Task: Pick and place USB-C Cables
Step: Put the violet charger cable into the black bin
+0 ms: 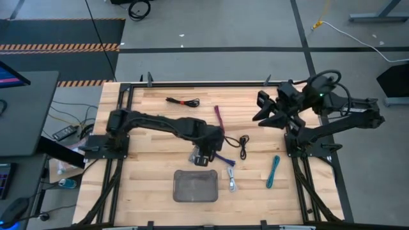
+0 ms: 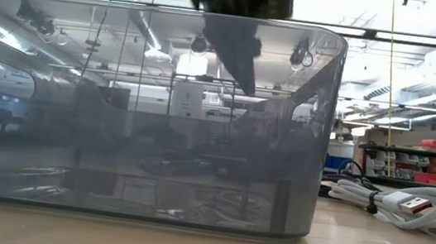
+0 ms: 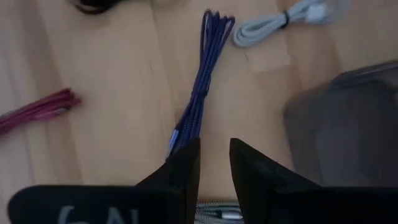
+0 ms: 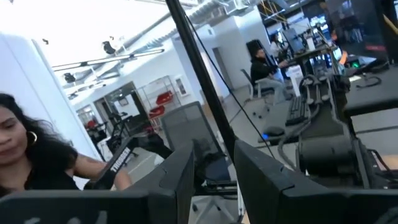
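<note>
The left claw [image 3: 214, 163], fingers parted and grasping nothing, hangs over the purple cable [image 3: 200, 93], at twelve o'clock from the tray [image 1: 195, 186], lined up to pinch it.

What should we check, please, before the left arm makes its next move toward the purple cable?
1. Left gripper above the near end of the purple cable: ok.
2. Its fingers parted enough to take the bundle: cannot tell; the gap looks narrow.
3. Nothing held between them: ok.
4. Tray on the table near the left arm: ok.
5. White cable lying apart from the purple one: ok.
6. Right gripper raised at the table's far right side, away from the work: ok.
</note>
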`<move>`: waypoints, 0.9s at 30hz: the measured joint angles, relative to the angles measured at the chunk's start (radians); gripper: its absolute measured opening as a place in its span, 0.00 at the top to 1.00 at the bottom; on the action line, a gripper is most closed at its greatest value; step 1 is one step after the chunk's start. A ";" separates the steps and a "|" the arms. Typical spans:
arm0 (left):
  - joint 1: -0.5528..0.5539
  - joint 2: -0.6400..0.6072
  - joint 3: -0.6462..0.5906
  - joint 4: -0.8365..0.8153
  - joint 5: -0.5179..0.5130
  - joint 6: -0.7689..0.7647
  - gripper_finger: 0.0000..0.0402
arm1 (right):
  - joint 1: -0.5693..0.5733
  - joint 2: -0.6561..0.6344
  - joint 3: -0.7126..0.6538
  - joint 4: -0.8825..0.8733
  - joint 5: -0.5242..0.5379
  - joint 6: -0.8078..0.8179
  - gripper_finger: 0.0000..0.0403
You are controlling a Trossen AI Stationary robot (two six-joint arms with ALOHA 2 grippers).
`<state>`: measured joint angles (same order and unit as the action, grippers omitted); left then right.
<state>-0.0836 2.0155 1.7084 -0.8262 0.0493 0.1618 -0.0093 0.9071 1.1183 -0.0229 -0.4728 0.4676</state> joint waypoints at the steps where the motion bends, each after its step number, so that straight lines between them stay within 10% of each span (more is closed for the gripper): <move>1: -0.002 0.017 0.000 0.019 -0.001 0.013 0.77 | 0.000 0.002 0.000 -0.001 0.000 0.000 0.70; 17: 0.041 0.057 0.000 0.099 0.014 -0.006 0.47 | 0.000 0.034 -0.001 0.003 0.000 0.024 0.70; 27: 0.023 0.109 0.001 0.108 0.035 0.043 0.49 | 0.000 0.033 -0.001 0.035 -0.001 0.027 0.70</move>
<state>-0.0605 2.1246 1.7092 -0.7184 0.0845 0.2050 -0.0090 0.9405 1.1175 0.0119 -0.4736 0.4944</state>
